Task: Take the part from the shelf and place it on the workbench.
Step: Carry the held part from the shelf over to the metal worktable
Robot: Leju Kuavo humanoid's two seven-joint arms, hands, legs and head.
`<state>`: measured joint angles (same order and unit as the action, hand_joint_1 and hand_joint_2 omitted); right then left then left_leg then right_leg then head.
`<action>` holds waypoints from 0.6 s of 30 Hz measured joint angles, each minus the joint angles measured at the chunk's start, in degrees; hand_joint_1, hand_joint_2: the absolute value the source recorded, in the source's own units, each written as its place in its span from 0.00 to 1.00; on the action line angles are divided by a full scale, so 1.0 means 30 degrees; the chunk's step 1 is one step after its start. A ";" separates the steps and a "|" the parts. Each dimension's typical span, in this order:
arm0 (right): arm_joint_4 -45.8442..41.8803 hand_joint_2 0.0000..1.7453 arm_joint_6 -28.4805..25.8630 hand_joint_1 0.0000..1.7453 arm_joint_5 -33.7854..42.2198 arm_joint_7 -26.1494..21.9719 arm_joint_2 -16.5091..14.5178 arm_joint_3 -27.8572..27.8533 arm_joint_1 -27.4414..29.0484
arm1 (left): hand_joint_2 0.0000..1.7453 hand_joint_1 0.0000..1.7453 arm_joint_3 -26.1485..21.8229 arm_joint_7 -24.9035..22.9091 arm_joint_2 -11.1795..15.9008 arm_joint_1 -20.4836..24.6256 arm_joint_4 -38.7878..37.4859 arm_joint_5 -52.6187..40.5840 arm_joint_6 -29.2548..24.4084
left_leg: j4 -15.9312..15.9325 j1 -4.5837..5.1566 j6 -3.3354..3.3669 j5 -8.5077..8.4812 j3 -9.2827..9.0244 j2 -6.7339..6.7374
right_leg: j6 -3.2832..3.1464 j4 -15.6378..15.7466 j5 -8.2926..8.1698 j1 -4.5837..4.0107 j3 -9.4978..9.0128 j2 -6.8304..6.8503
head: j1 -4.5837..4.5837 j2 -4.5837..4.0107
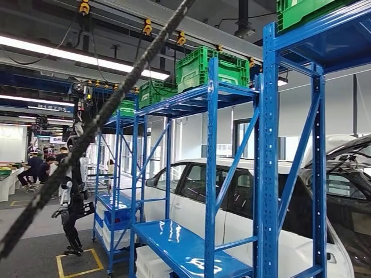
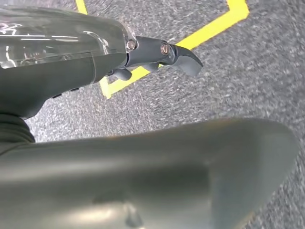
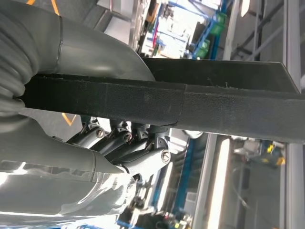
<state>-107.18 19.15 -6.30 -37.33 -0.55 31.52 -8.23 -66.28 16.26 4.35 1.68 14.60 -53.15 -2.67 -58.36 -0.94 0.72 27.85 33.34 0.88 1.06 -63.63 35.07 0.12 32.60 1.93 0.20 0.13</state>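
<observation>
Part [image 3: 162, 102]: long flat black textured bar, gripped by right hand [image 3: 122, 143].

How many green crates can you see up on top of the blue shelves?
4. One green crate tops the nearest middle rack, one sits behind it, one farther back, and one is cut off at the upper right. More may be hidden.

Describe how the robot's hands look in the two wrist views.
The left hand has a glossy silver cover, a thick grey thumb and dark fingers with a brass-coloured screw. The right hand has a grey ribbed cover and dark fingers joined by silver screws.
</observation>
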 joint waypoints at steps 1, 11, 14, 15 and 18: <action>0.0002 1.00 -0.0015 1.00 -0.0035 0.0016 0.0035 0.0005 -0.0010 | 1.00 0.00 -0.0024 -0.0016 -0.0002 0.0061 0.0000 -0.0047 -0.0004 | -0.0002 0.0000 0.0067 -0.0021 0.0023 -0.0202 | 0.0025 -0.1349 0.0635 0.0013 0.0600 -0.0340 | -0.0002 0.0000; 0.0080 1.00 -0.0089 1.00 -0.0302 0.0239 0.0231 0.0313 -0.0419 | 1.00 0.00 -0.0151 -0.0286 -0.0105 0.0141 -0.0007 -0.0313 -0.0026 | -0.0072 0.0024 -0.0219 -0.0311 0.0335 -0.2397 | -0.0429 0.1794 -0.1778 -0.0016 -0.0566 -0.1927 | -0.0004 0.0000; 0.0106 1.00 -0.0084 1.00 -0.0299 0.0251 0.0226 0.0475 -0.0538 | 1.00 0.00 -0.0175 -0.0302 -0.0157 0.0052 -0.0007 -0.0375 0.0009 | -0.0729 0.0073 -0.0504 0.0194 0.0798 -0.1688 | -0.0622 0.2145 -0.1839 0.0113 -0.0611 -0.1230 | -0.0005 0.0000; 0.0137 1.00 -0.0082 1.00 -0.0302 0.0258 0.0228 0.0521 -0.0545 | 1.00 0.00 -0.0182 -0.0284 -0.0162 0.0090 -0.0007 -0.0397 0.0020 | -0.1602 0.0066 -0.0598 0.0751 0.1196 -0.1185 | -0.0686 0.2203 -0.1868 0.0147 -0.0619 -0.0960 | -0.0004 0.0000; 0.0315 1.00 -0.0071 1.00 -0.0346 0.0288 0.0238 0.0709 -0.0545 | 1.00 0.00 -0.0200 -0.0173 -0.0208 0.0222 -0.0007 -0.0455 0.0111 | -0.5070 -0.0072 -0.0882 0.2213 0.2728 -0.0555 | -0.0717 0.2202 -0.1860 0.0145 -0.0595 -0.0127 | -0.0002 0.0000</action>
<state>-106.23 18.94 -7.33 -36.46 0.16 33.65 -9.86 -66.88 15.74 3.73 2.35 14.58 -54.51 -2.34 -73.57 -1.16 -1.93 34.48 41.53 -0.79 -1.09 -57.03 29.49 0.56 30.82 1.55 0.20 0.13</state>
